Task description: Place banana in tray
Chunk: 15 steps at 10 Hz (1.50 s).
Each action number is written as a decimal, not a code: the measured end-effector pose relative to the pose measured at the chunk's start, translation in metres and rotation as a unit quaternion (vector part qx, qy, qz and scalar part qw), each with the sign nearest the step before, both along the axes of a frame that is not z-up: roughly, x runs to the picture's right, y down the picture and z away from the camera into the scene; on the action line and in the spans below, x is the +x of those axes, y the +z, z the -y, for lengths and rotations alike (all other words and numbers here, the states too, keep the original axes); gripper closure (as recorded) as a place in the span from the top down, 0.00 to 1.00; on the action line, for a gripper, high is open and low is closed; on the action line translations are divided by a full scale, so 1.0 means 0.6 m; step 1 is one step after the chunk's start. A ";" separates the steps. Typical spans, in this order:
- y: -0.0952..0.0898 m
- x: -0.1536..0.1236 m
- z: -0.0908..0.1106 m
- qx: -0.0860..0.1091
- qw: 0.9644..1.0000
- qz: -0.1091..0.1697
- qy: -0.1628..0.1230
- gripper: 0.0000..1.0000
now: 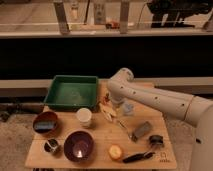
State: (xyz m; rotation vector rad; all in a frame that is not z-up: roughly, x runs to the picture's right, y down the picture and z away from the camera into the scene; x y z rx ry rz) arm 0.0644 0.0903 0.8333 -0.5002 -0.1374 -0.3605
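Banana [106,111] is lying flat on the wooden table [100,137], just off the 4 o'clock corner of the tray and not inside it. The green tray [70,106] sits around 10 o'clock on the tabletop. The gripper [125,108] hangs low over the table right beside the banana, at its 3 o'clock. Its jaws are spread wide with nothing in them as far as I can see, though I can't tell if it's actually touching the fruit. The white arm [150,100] comes in from 3 o'clock. A white cup [84,116] stands at roughly 8 o'clock of the banana, close to the tray's front wall. The purple bowl [78,145] is at 6 o'clock of the cup and the brown bowl [46,122] at its 9 o'clock. A round orange fruit [116,151] sits near the front edge, and a grey block [141,130] is at 4 o'clock from the gripper.
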 end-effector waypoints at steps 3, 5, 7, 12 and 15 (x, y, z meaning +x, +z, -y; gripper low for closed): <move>-0.017 -0.021 0.031 0.008 1.000 0.007 -0.002 0.75; -0.014 -0.026 0.044 0.011 1.000 0.011 -0.003 0.80; 0.011 -0.026 0.033 0.011 1.000 0.018 0.000 0.80; 0.043 -0.027 0.029 0.010 0.999 0.035 0.007 0.80; 0.064 -0.028 0.028 0.012 0.999 0.044 0.012 0.80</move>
